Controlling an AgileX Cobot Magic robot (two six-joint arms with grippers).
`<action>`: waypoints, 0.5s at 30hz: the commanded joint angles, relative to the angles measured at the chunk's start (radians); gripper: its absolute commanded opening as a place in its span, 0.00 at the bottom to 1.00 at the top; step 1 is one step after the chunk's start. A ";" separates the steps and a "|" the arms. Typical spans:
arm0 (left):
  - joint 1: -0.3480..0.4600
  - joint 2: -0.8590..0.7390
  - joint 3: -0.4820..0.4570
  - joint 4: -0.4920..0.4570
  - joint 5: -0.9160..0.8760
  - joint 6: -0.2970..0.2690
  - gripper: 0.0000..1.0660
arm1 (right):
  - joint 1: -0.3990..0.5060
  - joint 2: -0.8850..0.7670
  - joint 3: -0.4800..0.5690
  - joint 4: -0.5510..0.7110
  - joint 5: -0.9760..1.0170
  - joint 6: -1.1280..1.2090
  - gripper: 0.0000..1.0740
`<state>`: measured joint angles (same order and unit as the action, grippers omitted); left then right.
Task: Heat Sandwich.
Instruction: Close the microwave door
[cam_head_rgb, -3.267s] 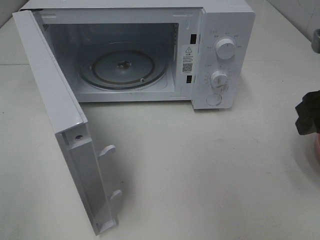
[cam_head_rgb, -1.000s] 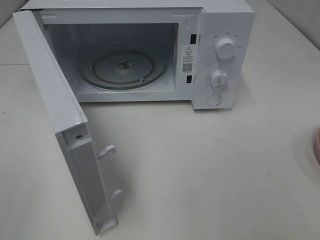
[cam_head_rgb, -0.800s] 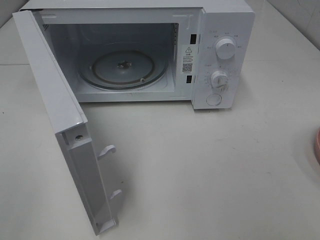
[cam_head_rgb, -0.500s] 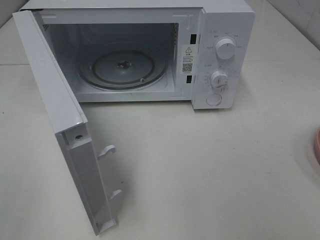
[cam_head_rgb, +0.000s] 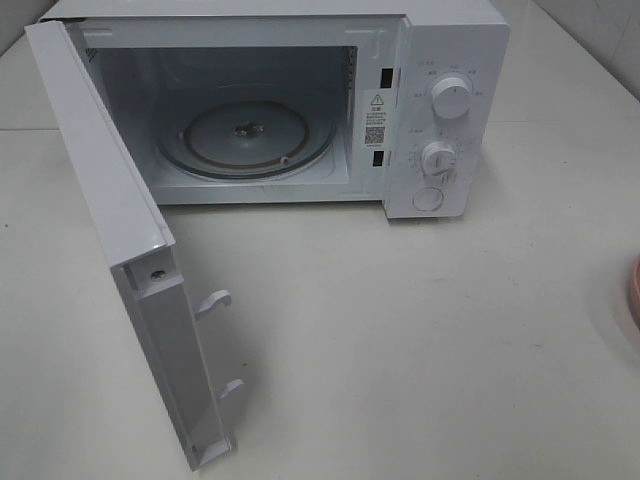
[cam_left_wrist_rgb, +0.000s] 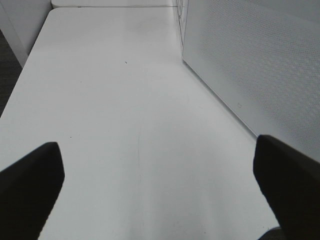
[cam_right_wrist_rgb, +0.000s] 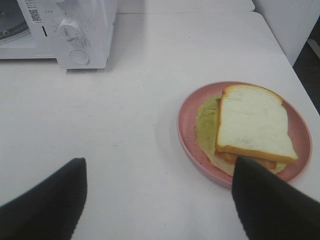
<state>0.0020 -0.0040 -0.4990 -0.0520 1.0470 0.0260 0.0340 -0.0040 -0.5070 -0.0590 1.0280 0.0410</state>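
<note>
White tabletop (cam_head_rgb: 420, 340) spreads beneath both end effectors. Right end effector (cam_right_wrist_rgb: 160, 200), fingers apart and empty, hovers near the sandwich (cam_right_wrist_rgb: 252, 127) lying on a pink plate (cam_right_wrist_rgb: 187, 137). Left end effector (cam_left_wrist_rgb: 160, 185), also spread, faces the microwave (cam_head_rgb: 440, 60) door (cam_left_wrist_rgb: 260, 65).

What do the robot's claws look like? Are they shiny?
Not shiny. Each claw has two dark, nearly black fingers with a dull matte finish and smooth, rounded outlines. On the left claw one finger shows at each side of its camera picture, and the right claw looks the same. No cables or markings show, and the arms are out of sight.
</note>
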 joint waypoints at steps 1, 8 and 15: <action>-0.004 -0.028 0.006 -0.001 -0.010 0.002 0.92 | -0.007 -0.028 0.001 0.005 -0.001 -0.005 0.71; -0.004 -0.028 0.006 -0.002 -0.010 0.002 0.92 | -0.007 -0.028 0.001 0.005 -0.001 -0.005 0.71; -0.004 -0.028 0.006 -0.002 -0.010 0.002 0.92 | -0.007 -0.028 0.001 0.005 -0.001 -0.005 0.71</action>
<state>0.0020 -0.0040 -0.4990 -0.0520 1.0470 0.0260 0.0340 -0.0040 -0.5070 -0.0590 1.0280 0.0410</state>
